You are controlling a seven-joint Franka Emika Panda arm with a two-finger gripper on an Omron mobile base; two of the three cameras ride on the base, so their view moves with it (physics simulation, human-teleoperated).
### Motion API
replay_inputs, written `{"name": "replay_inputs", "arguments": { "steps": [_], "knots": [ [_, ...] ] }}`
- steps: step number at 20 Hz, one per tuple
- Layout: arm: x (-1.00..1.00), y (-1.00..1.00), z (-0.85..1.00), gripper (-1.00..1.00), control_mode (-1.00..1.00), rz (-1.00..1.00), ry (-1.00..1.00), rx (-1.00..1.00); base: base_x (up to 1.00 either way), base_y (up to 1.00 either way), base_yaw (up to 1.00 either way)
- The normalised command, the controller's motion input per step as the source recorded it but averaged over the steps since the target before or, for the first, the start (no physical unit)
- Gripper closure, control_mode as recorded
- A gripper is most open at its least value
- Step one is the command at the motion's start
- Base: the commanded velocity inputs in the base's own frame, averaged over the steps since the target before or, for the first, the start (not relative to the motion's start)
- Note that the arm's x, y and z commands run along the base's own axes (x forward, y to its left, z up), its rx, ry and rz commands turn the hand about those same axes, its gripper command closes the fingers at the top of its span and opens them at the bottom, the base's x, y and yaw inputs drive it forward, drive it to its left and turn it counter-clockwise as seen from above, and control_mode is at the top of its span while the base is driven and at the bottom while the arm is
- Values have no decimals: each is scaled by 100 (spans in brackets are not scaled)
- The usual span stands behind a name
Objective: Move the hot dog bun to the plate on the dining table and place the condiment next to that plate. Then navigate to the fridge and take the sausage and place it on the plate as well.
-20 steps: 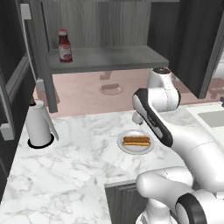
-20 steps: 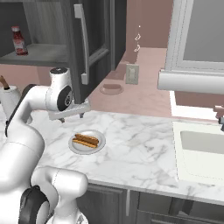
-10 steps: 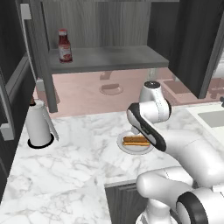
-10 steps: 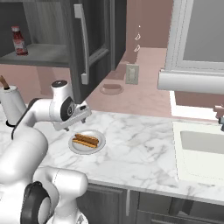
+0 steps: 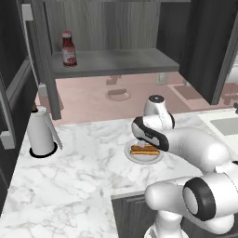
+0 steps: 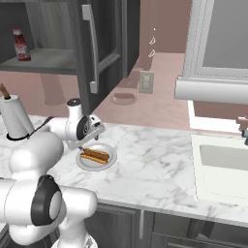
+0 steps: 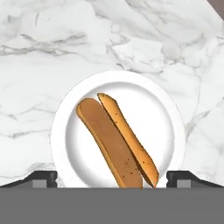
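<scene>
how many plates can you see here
1: a white plate on the marble counter, holding the bun, right under the open gripper. Others could be hidden in the cabinets.

The hot dog bun (image 7: 117, 142) lay on the plate (image 7: 170, 127), right under the open hand (image 7: 112, 178). The plate sat on the counter (image 7: 52, 52), with one fingertip (image 7: 41, 178) at each side.

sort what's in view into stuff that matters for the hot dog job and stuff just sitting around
Part of the job:
- hot dog bun, lying on the plate
- white plate on the marble counter
- red condiment bottle on the open cabinet shelf
- end effector, open, above the plate

Just lying about:
- paper towel roll on the counter
- sink
- wall outlet
</scene>
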Motion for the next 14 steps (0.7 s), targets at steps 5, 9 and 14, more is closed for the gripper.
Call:
{"name": "replay_inputs", "arguments": {
  "steps": [5, 9, 14],
  "knots": [
    [20, 0, -38, -100, -100, 0, 5, 0, 0, 0, 0],
    [0, 0, -38, -100, -100, 0, 0, -1, 0, 0, 0],
    [0, 0, -29, -100, -100, 0, 1, -3, 0, 0, 0]
  ]
}}
